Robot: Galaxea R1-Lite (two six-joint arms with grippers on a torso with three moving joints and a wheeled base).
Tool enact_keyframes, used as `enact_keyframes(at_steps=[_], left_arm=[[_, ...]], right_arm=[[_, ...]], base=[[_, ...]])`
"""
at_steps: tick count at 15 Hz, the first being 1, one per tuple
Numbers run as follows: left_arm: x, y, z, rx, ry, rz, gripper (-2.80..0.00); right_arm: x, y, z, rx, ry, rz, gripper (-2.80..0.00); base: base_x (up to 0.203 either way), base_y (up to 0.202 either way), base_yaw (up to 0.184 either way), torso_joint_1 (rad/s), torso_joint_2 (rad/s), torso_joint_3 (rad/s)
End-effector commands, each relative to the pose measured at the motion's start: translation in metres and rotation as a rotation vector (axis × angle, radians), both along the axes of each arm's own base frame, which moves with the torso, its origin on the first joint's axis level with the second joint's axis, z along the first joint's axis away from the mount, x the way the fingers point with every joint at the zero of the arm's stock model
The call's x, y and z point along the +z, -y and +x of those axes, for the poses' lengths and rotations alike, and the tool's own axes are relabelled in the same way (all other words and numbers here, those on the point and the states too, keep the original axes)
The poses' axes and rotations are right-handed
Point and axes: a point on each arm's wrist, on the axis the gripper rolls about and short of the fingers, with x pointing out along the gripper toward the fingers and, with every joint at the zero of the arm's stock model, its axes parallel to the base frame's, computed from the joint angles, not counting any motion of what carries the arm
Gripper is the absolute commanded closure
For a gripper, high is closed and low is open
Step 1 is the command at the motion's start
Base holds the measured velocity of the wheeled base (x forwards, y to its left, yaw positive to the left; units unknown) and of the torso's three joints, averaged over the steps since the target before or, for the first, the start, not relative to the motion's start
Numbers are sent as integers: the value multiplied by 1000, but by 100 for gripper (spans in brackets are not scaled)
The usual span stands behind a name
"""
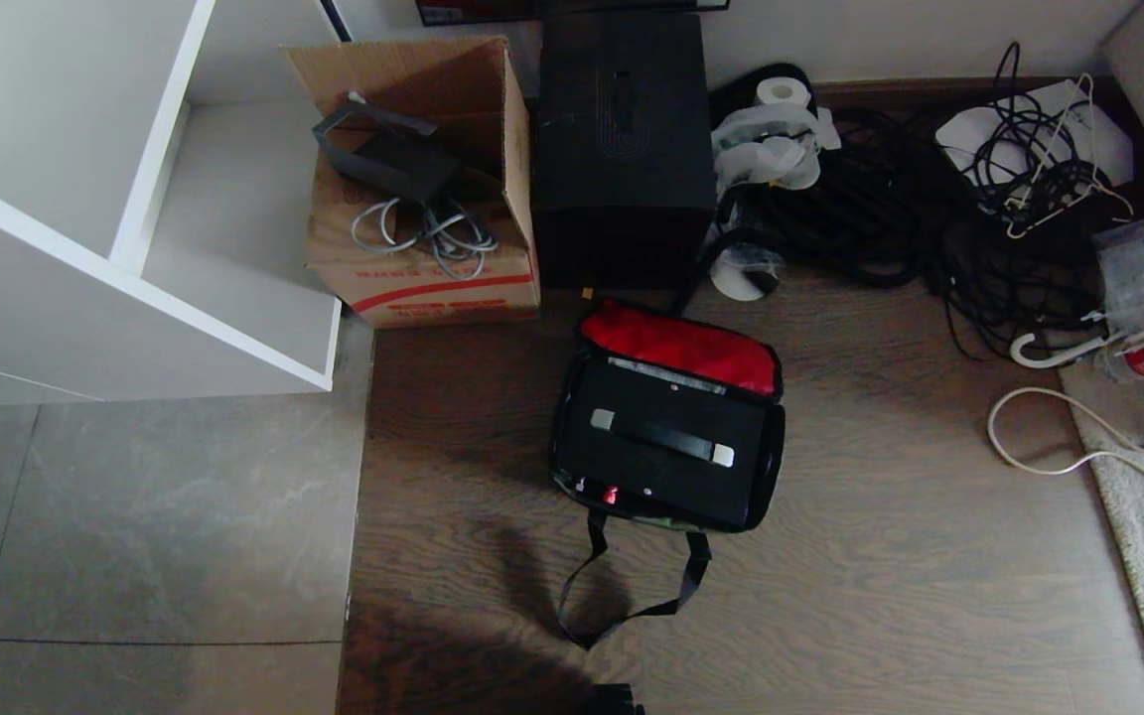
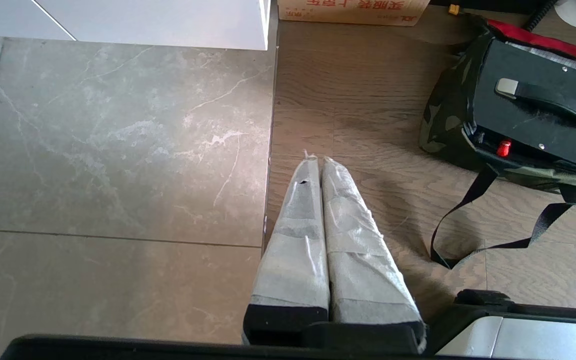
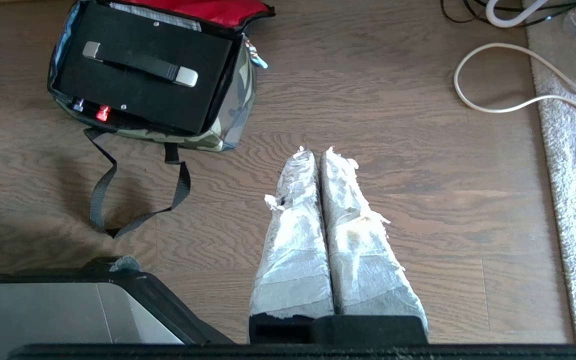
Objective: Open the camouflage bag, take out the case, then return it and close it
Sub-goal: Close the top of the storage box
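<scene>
The camouflage bag [image 1: 572, 437] lies on the wood floor with its lid thrown back, the red lining [image 1: 681, 346] turned up toward the taller black box [image 1: 622, 149] that stands just behind it; the case [image 1: 666, 447] sits flat inside the bag, filling it, its strap handle [image 1: 661, 435] with silver-white ends running across the top and the small red latch [image 1: 611, 495] at the bag's near edge. One black strap [image 1: 627, 586] of the bag trails loose across the floor on the near side — a slack loop, lying flat.

Taking the bag as the mark: the brown cardboard box [image 1: 423, 199] stands behind it and to the left, beside the black box, with a grey cable [image 1: 428, 233] and a dark object inside; a white shelf unit [image 1: 125, 199] is further left; a tangle of black cables [image 1: 890, 209] and a roll of white paper [image 1: 783, 92] lie behind it to the right; a white cord [image 1: 1059, 437] curls on the floor well to the right.

Neither arm shows from the head; both are clear of the bag. The left gripper [image 2: 316, 161] hangs above the floor to the bag's left, near the seam between tile and wood, its two wrapped fingers [image 2: 298, 210] pressed together with nothing between them; the right gripper [image 3: 316, 151] hangs above bare wood to the bag's right — fingers [image 3: 345, 200] likewise closed tight and empty.
</scene>
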Motion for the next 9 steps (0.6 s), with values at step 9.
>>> enact_keyframes(at_steps=[9], left_arm=[[-2, 0, 1, 1, -6, -1, 0]], right_arm=[[0, 0, 0, 0, -6, 0, 0]], base=[[0, 0, 0, 0, 0, 0]])
